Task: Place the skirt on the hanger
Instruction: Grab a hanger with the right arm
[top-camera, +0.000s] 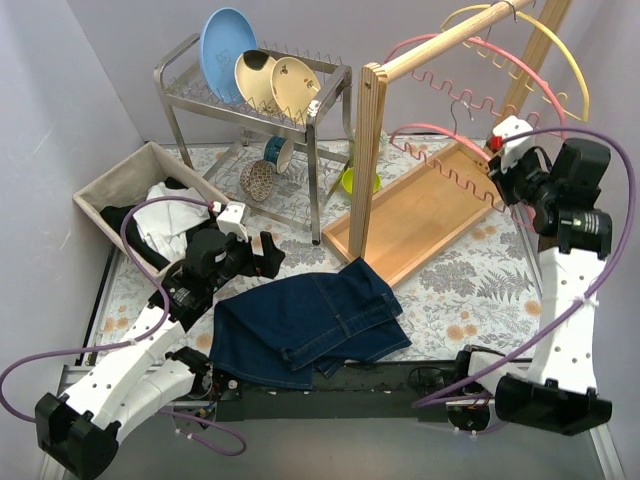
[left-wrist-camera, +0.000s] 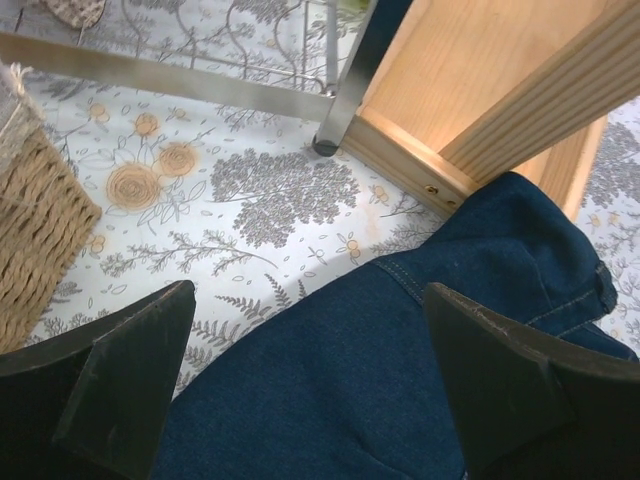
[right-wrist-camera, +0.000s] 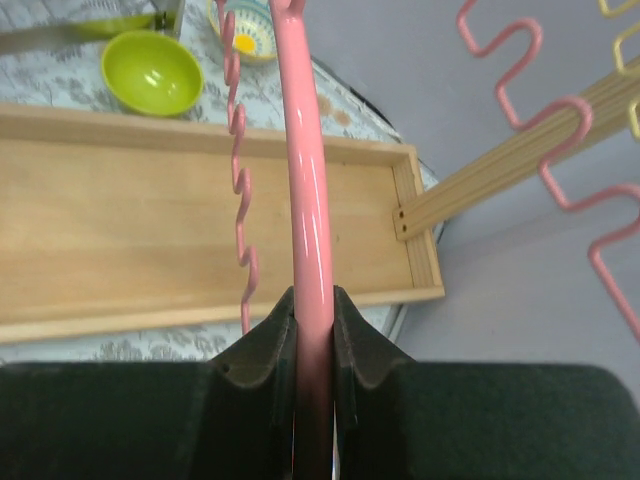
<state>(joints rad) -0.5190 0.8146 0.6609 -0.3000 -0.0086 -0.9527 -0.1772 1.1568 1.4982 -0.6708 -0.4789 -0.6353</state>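
Under wide-open left claw (left-wrist-camera: 310, 395), denim skirt (top-camera: 310, 325), seemingly untouched; right claw (right-wrist-camera: 313, 330) clamps pink hanger (right-wrist-camera: 305, 180).

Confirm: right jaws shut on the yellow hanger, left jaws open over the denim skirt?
Wrong colour: the right gripper has its jaws shut on the pink hanger, per the right wrist view. The left gripper does hang, jaws open, over the denim skirt.

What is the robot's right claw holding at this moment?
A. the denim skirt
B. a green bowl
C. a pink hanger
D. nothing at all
C: the wrist view shows the right claw closed from both sides on the bar of the pink hanger, while the denim skirt lies on the table.
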